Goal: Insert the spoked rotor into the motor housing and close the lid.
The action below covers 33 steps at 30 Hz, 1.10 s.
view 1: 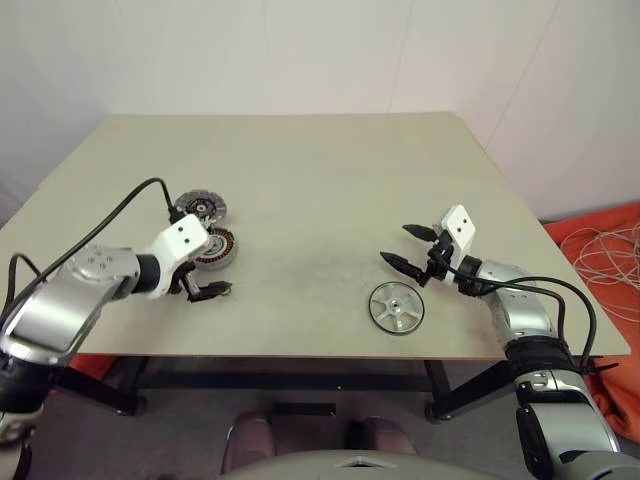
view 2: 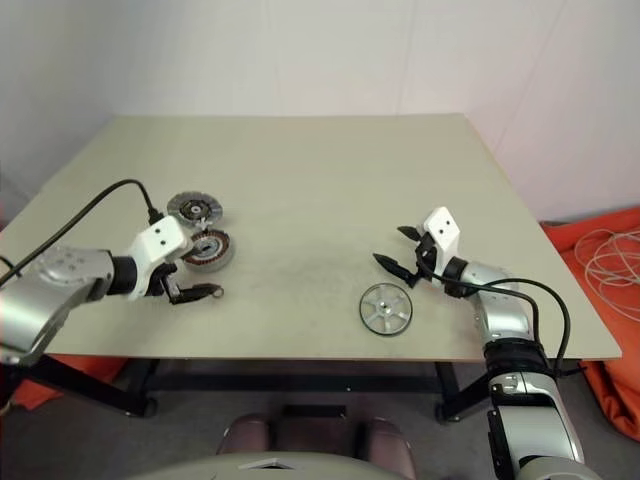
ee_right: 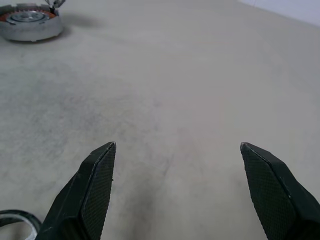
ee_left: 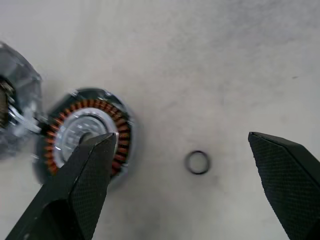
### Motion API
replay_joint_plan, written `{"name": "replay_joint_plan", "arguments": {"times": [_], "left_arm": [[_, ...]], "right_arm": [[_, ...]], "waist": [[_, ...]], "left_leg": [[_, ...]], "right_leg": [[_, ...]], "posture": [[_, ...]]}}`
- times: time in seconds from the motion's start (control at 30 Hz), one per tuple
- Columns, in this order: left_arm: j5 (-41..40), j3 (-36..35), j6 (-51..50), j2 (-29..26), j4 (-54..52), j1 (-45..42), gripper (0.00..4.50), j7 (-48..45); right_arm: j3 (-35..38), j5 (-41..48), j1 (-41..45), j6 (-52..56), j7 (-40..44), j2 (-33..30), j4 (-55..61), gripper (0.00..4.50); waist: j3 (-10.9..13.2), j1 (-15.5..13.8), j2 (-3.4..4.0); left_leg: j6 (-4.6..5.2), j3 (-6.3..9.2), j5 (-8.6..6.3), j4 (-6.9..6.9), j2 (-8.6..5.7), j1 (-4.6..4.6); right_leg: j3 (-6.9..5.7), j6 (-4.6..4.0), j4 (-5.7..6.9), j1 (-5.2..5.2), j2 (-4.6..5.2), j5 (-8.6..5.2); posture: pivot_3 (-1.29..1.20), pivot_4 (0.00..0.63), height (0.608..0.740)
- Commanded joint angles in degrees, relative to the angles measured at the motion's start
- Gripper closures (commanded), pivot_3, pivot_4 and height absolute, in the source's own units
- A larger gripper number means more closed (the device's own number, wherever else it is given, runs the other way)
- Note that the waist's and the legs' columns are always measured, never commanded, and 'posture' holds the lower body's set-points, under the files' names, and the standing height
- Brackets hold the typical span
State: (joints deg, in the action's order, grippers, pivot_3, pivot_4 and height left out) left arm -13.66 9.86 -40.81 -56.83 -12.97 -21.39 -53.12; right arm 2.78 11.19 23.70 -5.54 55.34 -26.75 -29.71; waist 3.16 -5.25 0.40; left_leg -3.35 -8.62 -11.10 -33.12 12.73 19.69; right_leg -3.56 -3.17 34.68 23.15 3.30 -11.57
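Left eye view: table (view 1: pixel 330 170) with all parts lying separate, nothing assembled yet. Motor housing (view 1: pixel 216 247) sits on the left side, copper windings face up, open and empty. Lid (view 1: pixel 200 207) lies just beyond it on the far side, close beside or touching, dark segmented face up. Spoked rotor (view 1: pixel 396 306) lies flat near the front edge on the right, well apart from the housing.

Left gripper (view 1: pixel 206 291) hovers just near of the housing, fingers spread wide, holding nothing. Left wrist view shows a tiny thin ring (ee_left: pixel 197 162) lying loose on the table between the spread fingers, beside the housing (ee_left: pixel 87 137); gripper not touching either.

Right gripper (view 1: pixel 411 247) hangs above the table just beyond the rotor, fingers spread, empty. Right wrist view looks across bare table toward the housing (ee_right: pixel 30 21) far off; a rim edge at the corner (ee_right: pixel 17 220) is probably the rotor.

Progress, judged: essentially at the start. Rotor not picked up, not inserted; lid still off. Left to do: grasp rotor (right gripper is the nearest), carry it across to the housing, seat it over the centre, then pick up the lid and close it on top. Role of the small ring unclear.
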Motion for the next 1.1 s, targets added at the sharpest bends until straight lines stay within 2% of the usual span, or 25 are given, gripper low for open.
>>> {"name": "replay_joint_plan", "arguments": {"times": [0.03, 0.17, 0.4, 0.7, 1.1], "left_arm": [[7.47, 6.55, 3.71, -2.39, 5.39, -6.91, 0.02, -4.78], [12.45, 13.48, 3.89, -2.67, 10.47, -14.08, 0.02, -12.11], [18.9, 19.46, 6.99, 0.52, 19.7, -22.5, 0.02, -19.41], [24.2, 21.33, 10.35, 3.11, 25.89, -26.14, 0.02, -23.96], [30.97, 23.69, 13.73, 4.79, 28.88, -27.9, 0.02, -29.27]], "right_arm": [[0.29, 0.96, 0.86, -0.48, 0.03, -0.01, 2.34, 0.0], [-0.29, 2.32, -0.88, -0.36, 3.04, -0.58, 6.22, 0.0], [-1.99, 2.66, -0.48, 1.75, 8.22, -2.63, 11.69, 0.0], [-4.32, 2.84, 0.77, 4.71, 12.54, -5.1, 14.02, 0.0], [-5.08, 2.49, 1.34, 4.11, 12.14, -3.59, 12.86, 0.0]], "waist": [[0.01, -0.01, 0.02], [0.04, -0.07, 0.06], [0.06, -0.15, 0.08], [0.06, -0.24, 0.08], [0.06, -0.36, 0.08]], "left_leg": [[0.0, 0.0, 0.0, 0.0, 0.0, 0.01], [-0.01, 0.01, 0.0, 0.01, 0.0, 0.06], [-0.02, 0.01, 0.01, 0.01, 0.0, 0.13], [-0.03, 0.02, 0.02, 0.01, 0.0, 0.2], [-0.03, 0.03, 0.02, 0.01, 0.0, 0.22]], "right_leg": [[0.0, -0.01, 0.01, 0.0, 0.0, 0.0], [0.0, -0.19, 0.01, 0.02, 0.0, 0.11], [0.0, -0.17, 0.01, 0.0, 0.01, 0.09], [0.0, -0.2, 0.01, -0.01, 0.01, 0.1], [-0.01, -0.19, 0.0, -0.01, 0.02, 0.09]], "posture": [[0.0, 0.0, 0.74], [0.0, 0.0, 0.74], [0.0, 0.0, 0.74], [0.0, 0.0, 0.74], [0.0, 0.0, 0.74]]}}
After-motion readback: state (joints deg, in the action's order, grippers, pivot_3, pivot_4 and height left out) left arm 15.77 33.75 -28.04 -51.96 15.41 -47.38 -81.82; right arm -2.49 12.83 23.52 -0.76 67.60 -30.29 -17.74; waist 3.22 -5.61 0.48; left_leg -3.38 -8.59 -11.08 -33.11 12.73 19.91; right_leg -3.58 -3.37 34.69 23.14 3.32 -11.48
